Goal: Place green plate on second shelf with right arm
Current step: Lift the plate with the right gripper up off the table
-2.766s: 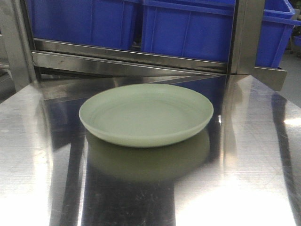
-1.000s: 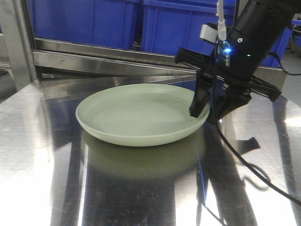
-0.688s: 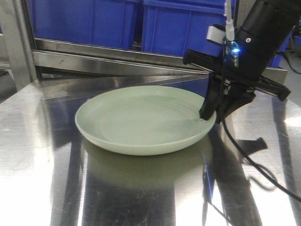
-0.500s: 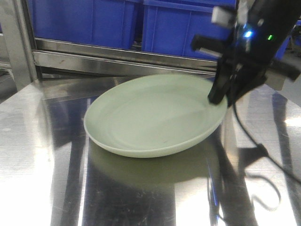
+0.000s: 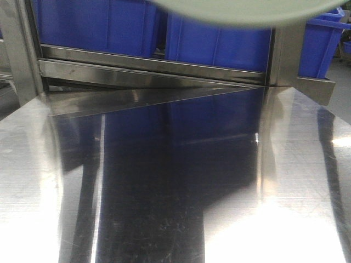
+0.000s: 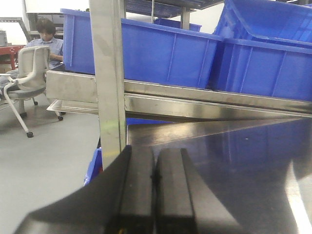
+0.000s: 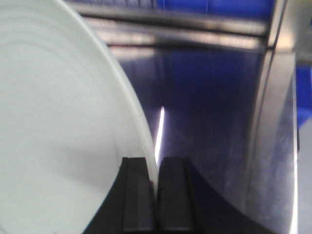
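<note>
The right gripper [image 7: 155, 187] is clamped narrowly on the rim of the green plate [image 7: 58, 122]. The plate is held in the air above the steel table [image 5: 164, 192] and is seen only at the top edge of the front view, before the blue crates [image 5: 219, 44] on the far rack [image 5: 153, 68]. The left gripper [image 6: 154, 180] is pressed together, with nothing held.

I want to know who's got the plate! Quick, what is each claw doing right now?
Left claw: closed, holding nothing.
Right claw: closed on the rim of the round, pale green matte plate.
</note>
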